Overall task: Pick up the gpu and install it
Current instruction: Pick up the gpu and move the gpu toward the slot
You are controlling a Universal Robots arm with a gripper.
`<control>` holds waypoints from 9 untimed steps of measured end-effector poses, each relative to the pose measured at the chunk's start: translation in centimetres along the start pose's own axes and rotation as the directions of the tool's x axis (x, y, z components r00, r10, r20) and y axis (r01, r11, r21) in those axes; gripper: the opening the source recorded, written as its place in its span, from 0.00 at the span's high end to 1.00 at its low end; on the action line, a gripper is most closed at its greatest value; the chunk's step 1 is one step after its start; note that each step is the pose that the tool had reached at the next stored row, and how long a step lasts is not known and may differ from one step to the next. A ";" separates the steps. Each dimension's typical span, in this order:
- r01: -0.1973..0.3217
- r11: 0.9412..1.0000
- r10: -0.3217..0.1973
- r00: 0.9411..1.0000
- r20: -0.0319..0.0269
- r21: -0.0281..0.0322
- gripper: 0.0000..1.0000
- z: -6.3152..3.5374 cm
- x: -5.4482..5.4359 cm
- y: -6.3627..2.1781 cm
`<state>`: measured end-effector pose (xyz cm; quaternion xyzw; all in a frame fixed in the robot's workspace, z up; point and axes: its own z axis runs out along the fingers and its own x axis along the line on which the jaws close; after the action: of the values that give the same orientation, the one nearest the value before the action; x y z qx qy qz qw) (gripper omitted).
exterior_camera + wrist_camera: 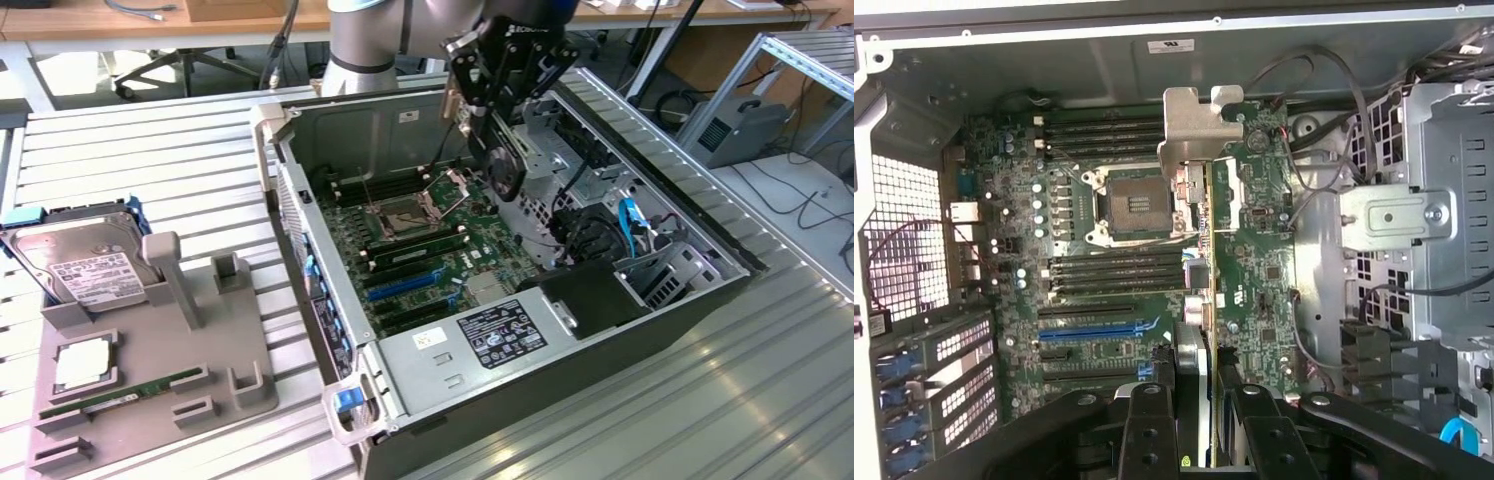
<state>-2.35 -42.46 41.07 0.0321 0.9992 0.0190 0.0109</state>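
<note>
My gripper [494, 92] hangs over the open computer case [287, 150], shut on the gpu [503, 160]. The gpu is a dark card held on edge, with its round fan facing the exterior camera. It hangs in the air above the motherboard [441, 240], apart from it. In the wrist view the gpu [1206, 290] appears edge-on between my black fingers [1149, 430], with its silvery-beige bracket [1194, 130] at the far end. Beneath it lie the CPU socket [1134, 200] and the blue expansion slots [1099, 322].
A grey fixture [147, 370] at the exterior view's left holds a silver hard drive [87, 265], a green RAM stick [120, 392] and a CPU [83, 362]. Inside the case are the power supply [494, 335], a drive cage [1444, 220] and loose cables [627, 225].
</note>
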 end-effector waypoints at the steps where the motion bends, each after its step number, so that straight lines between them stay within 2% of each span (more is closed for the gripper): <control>1: 0.000 1.000 0.000 1.000 0.000 0.000 0.73 0.04 0.0 0.07; 9: 0.000 1.000 0.000 1.000 0.000 0.000 0.73 0.18 0.1 0.21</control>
<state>-2.41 -42.24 40.89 0.0321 0.9992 0.0190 0.0109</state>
